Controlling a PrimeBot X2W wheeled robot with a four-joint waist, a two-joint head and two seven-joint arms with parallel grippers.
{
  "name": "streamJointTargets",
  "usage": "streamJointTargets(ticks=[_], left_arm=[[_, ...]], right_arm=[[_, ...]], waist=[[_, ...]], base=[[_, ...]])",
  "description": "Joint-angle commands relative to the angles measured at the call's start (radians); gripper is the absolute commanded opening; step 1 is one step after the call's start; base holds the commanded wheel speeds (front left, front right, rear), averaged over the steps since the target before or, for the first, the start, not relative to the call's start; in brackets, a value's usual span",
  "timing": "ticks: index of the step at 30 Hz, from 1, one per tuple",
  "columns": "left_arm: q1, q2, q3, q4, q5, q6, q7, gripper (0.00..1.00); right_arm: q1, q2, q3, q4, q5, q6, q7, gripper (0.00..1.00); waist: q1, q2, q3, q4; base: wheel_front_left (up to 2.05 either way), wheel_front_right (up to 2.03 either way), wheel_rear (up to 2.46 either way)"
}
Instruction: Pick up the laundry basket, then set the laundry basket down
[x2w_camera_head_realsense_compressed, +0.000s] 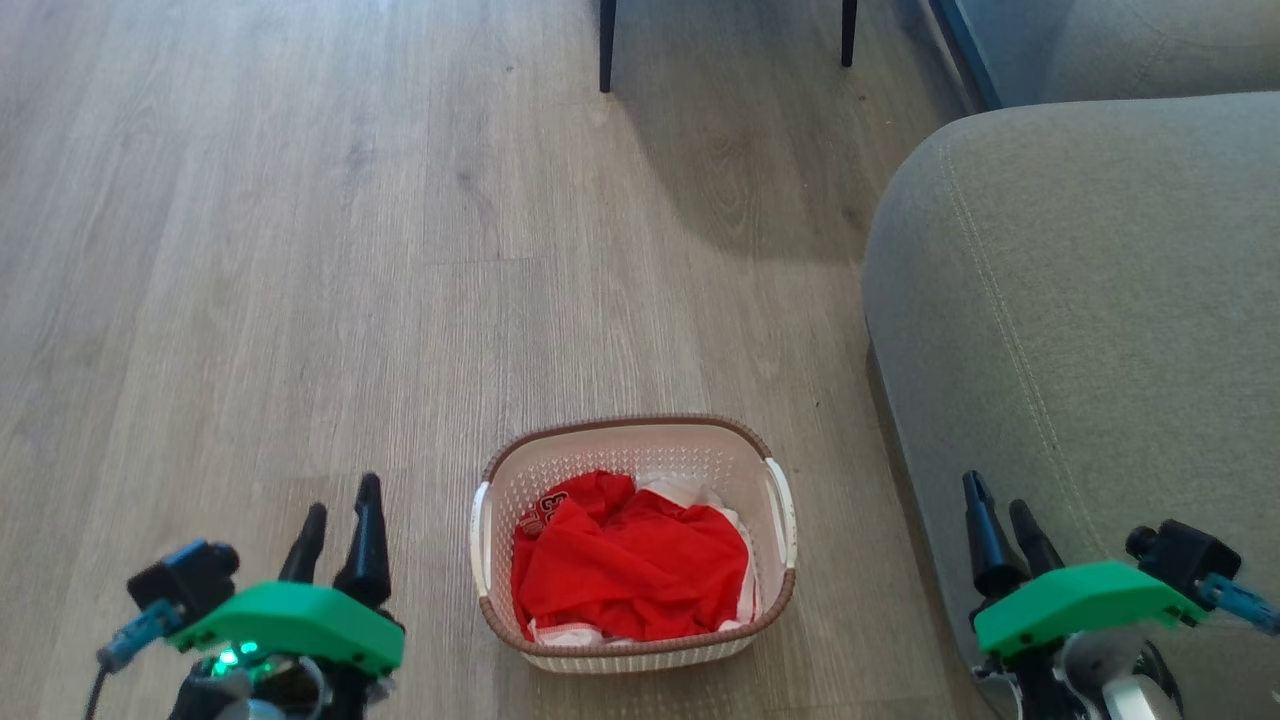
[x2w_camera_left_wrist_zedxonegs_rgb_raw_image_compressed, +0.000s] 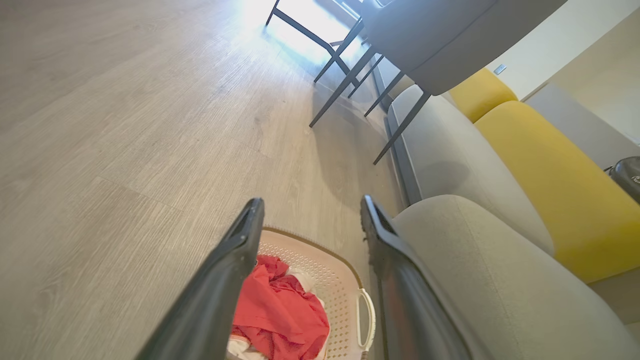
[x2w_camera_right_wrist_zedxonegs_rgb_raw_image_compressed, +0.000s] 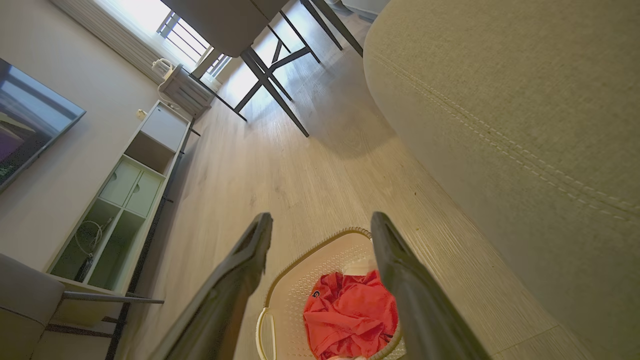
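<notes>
The laundry basket (x2w_camera_head_realsense_compressed: 700, 455) stands on the wood floor at the lower middle of the head view, cream perforated plastic with a brown rim and a white handle on each side. Red and white clothes (x2w_camera_head_realsense_compressed: 630, 565) lie inside it. My left gripper (x2w_camera_head_realsense_compressed: 342, 515) hangs open to the basket's left, apart from it, nothing between its fingers. My right gripper (x2w_camera_head_realsense_compressed: 1002, 510) is open on the basket's right, over the sofa's edge, also empty. In the left wrist view the basket (x2w_camera_left_wrist_zedxonegs_rgb_raw_image_compressed: 330, 280) lies below the open fingers (x2w_camera_left_wrist_zedxonegs_rgb_raw_image_compressed: 235, 270); in the right wrist view the basket (x2w_camera_right_wrist_zedxonegs_rgb_raw_image_compressed: 300, 290) sits between and under the fingers (x2w_camera_right_wrist_zedxonegs_rgb_raw_image_compressed: 400, 280).
A grey sofa (x2w_camera_head_realsense_compressed: 1090, 330) fills the right side, close to the basket. Dark chair legs (x2w_camera_head_realsense_compressed: 606, 45) stand at the far middle. Yellow cushions (x2w_camera_left_wrist_zedxonegs_rgb_raw_image_compressed: 555, 170) rest on the sofa. A low shelf unit (x2w_camera_right_wrist_zedxonegs_rgb_raw_image_compressed: 125, 200) and a screen (x2w_camera_right_wrist_zedxonegs_rgb_raw_image_compressed: 30, 120) line the left wall.
</notes>
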Motion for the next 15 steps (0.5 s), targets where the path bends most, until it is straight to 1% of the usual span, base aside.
streamJointTargets(ticks=[1, 15], left_arm=[[-0.02, 0.021, 0.007, -0.037, 0.037, 0.011, -0.013, 1.0], [-0.008, 0.05, -0.042, -0.047, 0.205, 0.07, -0.054, 1.0]], right_arm=[[-0.039, -0.012, 0.02, -0.042, -0.033, 0.0, -0.015, 1.0], [-0.04, -0.014, 0.06, -0.042, -0.207, 0.0, -0.056, 1.0]], waist=[[0.0, 0.0, 0.0, 0.0], [0.0, 0.0, 0.0, -0.002]], base=[[0.0, 0.0, 0.0], [0.0, 0.0, 0.0]])
